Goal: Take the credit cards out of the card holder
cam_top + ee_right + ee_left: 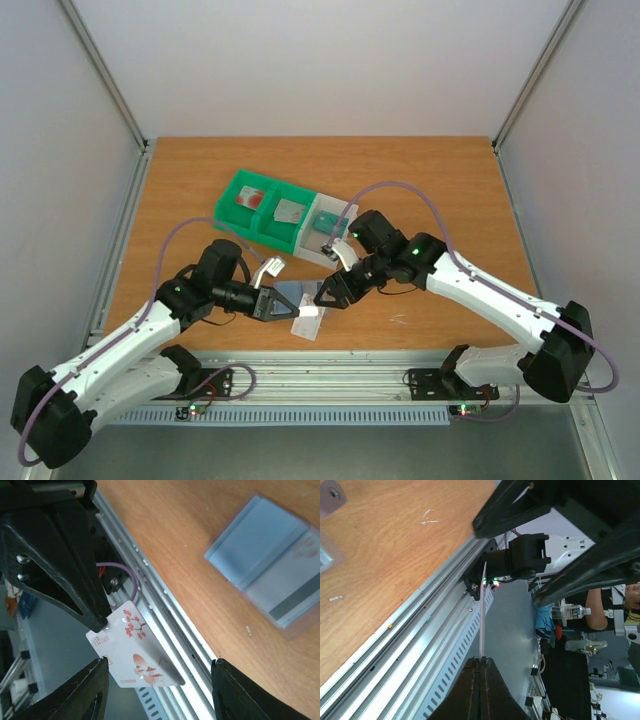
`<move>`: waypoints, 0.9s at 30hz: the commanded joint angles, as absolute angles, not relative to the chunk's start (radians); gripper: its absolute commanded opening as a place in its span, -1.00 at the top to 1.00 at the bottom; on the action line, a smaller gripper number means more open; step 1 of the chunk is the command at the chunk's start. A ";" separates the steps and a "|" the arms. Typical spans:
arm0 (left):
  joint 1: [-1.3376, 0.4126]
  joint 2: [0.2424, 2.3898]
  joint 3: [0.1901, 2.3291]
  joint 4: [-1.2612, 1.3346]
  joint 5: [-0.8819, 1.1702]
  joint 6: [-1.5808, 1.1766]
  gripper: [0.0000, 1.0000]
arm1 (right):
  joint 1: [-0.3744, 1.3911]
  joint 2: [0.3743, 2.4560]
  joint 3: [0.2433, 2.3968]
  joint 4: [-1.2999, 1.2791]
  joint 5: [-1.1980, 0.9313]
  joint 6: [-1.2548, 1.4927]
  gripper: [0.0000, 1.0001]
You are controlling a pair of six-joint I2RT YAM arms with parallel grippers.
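Credit card (136,652) juts widthwise from the left fingers (67,570).

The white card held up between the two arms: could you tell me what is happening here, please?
The left claw is shut on the middle of a long edge of the white card with the red-pink print, holding it up over the near edge of the table. The right claw stands open around the card, not gripping it. The card holder lies open on the table, with the grey striped card in it.
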State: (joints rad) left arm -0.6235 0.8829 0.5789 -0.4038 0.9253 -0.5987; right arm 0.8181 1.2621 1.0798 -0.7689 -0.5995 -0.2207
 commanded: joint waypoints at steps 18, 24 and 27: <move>-0.633 0.805 0.581 -0.328 0.931 -0.647 0.82 | 0.815 1.272 1.055 -0.649 -0.845 -0.144 0.98; -0.633 0.744 0.619 -0.386 0.689 -0.659 0.20 | 0.815 1.226 1.022 -0.535 -0.785 -0.013 0.98; -0.633 0.678 0.604 -0.341 0.610 -0.729 -0.09 | 0.815 1.190 1.000 -0.468 -0.752 0.086 0.98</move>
State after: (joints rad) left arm -0.6296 0.7544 0.5819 -0.3775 0.7624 -0.6640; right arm 0.8169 1.2469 1.0248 -0.5922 -0.8013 -0.0612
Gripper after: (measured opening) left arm 0.474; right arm 0.017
